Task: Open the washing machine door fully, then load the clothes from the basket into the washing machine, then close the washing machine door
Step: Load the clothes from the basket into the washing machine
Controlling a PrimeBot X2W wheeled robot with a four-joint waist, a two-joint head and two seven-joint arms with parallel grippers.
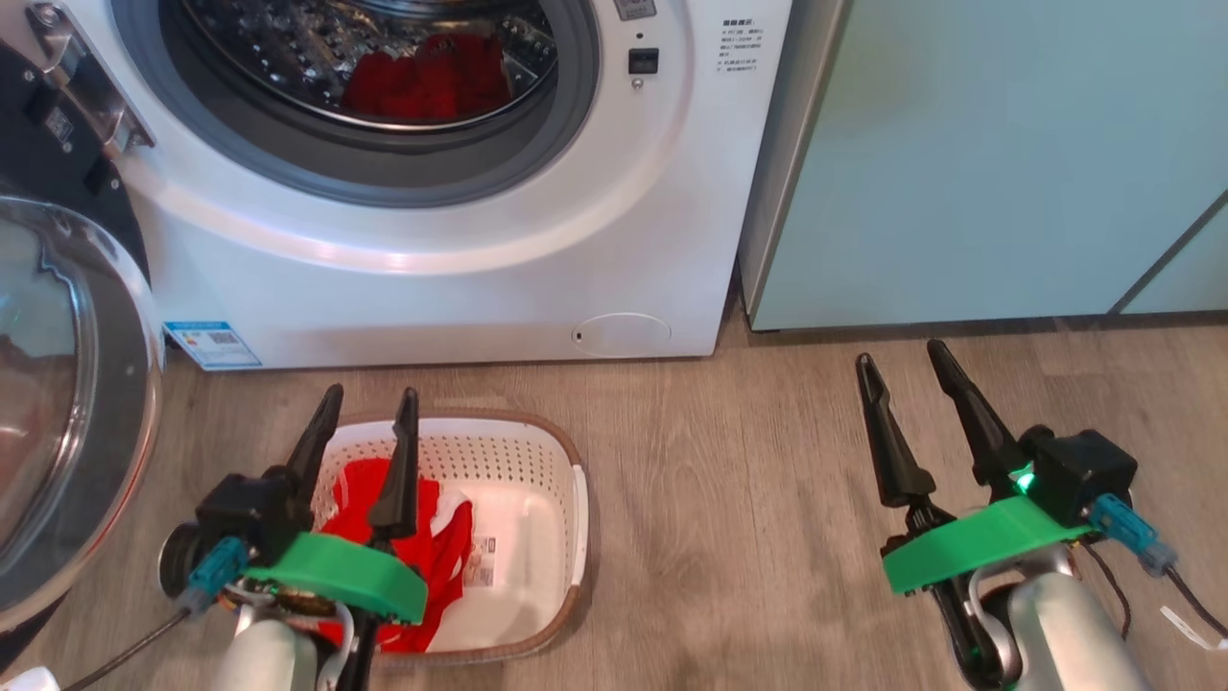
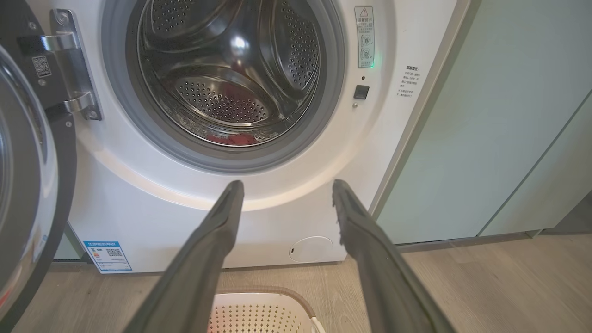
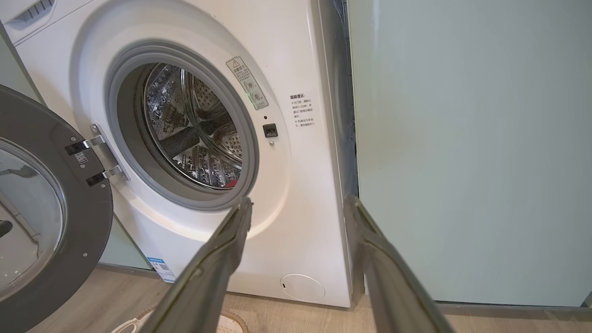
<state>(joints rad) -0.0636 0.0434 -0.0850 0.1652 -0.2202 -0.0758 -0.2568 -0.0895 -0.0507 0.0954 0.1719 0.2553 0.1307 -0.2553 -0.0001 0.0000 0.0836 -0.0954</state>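
The white washing machine (image 1: 460, 278) stands ahead with its door (image 1: 58, 403) swung wide open to the left. Red clothes (image 1: 427, 77) lie in the steel drum. On the floor before it sits the white basket (image 1: 532, 499) with more red clothes (image 1: 436, 547) in its left half. My left gripper (image 1: 369, 403) hovers open above the basket's left side, empty. My right gripper (image 1: 902, 360) stands open and empty over bare floor to the right. In the left wrist view the open fingers (image 2: 212, 240) point at the machine's front below the drum opening (image 2: 226, 83).
Pale teal cabinets (image 1: 988, 163) stand right of the machine. A round white filter cover (image 1: 622, 334) and a blue sticker (image 1: 211, 344) sit low on the machine's front. Wooden floor (image 1: 729, 518) lies between basket and right gripper. The open door takes up the left edge.
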